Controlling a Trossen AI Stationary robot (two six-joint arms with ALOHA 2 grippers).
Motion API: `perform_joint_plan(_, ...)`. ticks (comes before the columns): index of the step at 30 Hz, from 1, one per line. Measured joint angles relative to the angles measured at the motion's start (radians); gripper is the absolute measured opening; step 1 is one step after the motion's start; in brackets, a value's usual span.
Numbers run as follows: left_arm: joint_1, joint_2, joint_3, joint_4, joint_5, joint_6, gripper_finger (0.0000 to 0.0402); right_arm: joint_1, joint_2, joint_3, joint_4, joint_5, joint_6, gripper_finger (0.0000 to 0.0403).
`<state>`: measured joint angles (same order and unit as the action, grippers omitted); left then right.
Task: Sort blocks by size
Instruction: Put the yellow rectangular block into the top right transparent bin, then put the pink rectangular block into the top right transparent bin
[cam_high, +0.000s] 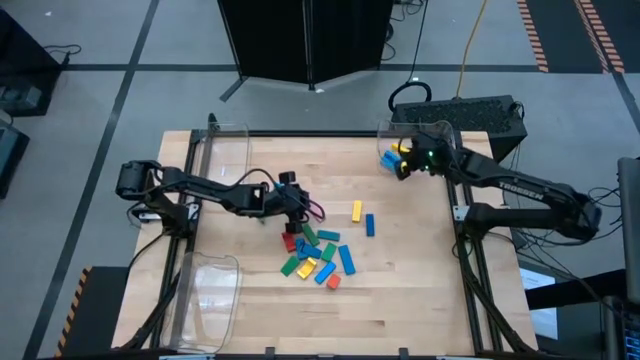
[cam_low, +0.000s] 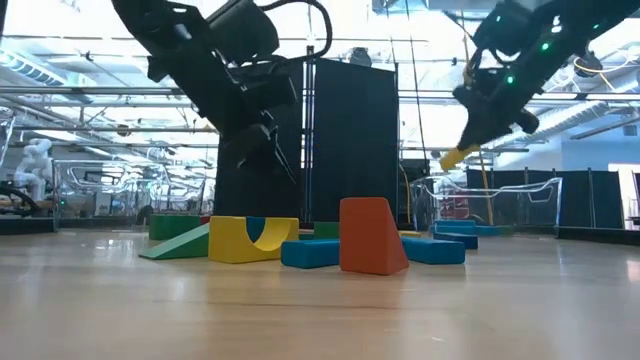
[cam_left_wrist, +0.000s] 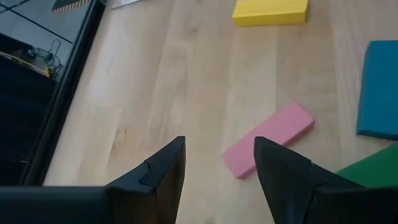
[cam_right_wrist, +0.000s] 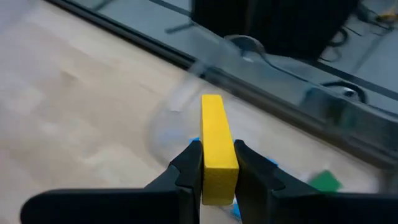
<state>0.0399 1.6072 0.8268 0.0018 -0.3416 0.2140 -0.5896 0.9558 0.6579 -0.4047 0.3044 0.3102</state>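
Observation:
Several blocks (cam_high: 312, 252) in blue, green, yellow, red and orange lie in a loose pile on the wooden table's middle. My left gripper (cam_left_wrist: 219, 142) hovers open just beyond the pile's far edge. A pink block (cam_left_wrist: 268, 139) lies flat on the table beside one of its fingers. My right gripper (cam_high: 403, 163) is shut on a yellow block (cam_right_wrist: 215, 134) above the clear bin (cam_high: 420, 135) at the far right. Blue and green blocks (cam_high: 388, 158) lie in that bin. My right gripper pinches the yellow block between its two fingers by its two long side faces (cam_right_wrist: 217, 163), near one end. The block's long axis runs along the fingers and sticks out ahead of them. It slants downward, lifted clear (cam_low: 455, 157) above the bin.
A second clear bin (cam_high: 226, 150) stands at the far left and a third (cam_high: 214, 290) at the near left. A yellow block (cam_high: 357, 210) and a blue block (cam_high: 369, 224) lie apart, right of the pile. A black case (cam_high: 470, 112) sits beyond the table's far right corner.

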Motion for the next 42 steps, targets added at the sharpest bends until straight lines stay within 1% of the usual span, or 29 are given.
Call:
perform_joint_plan(10,0.000,0.060,0.001,0.017,0.005,-0.026,0.0191,-0.230,0.159,0.000,0.048,-0.160,-0.142,0.0059)
perform_joint_plan(13,0.000,0.072,0.001,0.022,0.009,-0.027,0.0191,-0.273,0.206,0.000,0.093,-0.200,-0.168,0.0059)
perform_joint_plan(17,0.010,0.072,0.000,0.022,0.019,-0.031,0.0191,-0.312,0.260,0.000,0.143,-0.210,-0.196,0.0059)
perform_joint_plan(19,0.021,0.072,0.000,0.021,0.031,-0.043,0.0191,-0.330,0.286,0.000,0.156,-0.236,-0.202,0.0059)
perform_joint_plan(23,0.039,0.072,0.000,0.021,0.050,-0.048,0.0191,-0.349,0.341,0.000,0.168,-0.280,-0.207,0.0061)
perform_joint_plan(28,0.039,0.072,0.000,0.026,0.036,0.023,0.0191,-0.353,0.385,0.000,0.193,-0.281,-0.217,0.0073)
perform_joint_plan(31,0.038,0.072,0.000,0.032,0.021,0.034,0.0191,-0.353,0.393,0.000,0.223,-0.281,-0.213,0.0083)
perform_joint_plan(39,0.041,0.072,0.000,0.034,0.015,0.036,0.0191,-0.353,0.383,0.000,0.240,-0.280,-0.211,0.0140)
perform_joint_plan(42,0.042,0.072,0.000,0.033,0.018,0.037,0.0191,-0.353,0.362,0.000,0.243,-0.276,-0.174,0.0159)
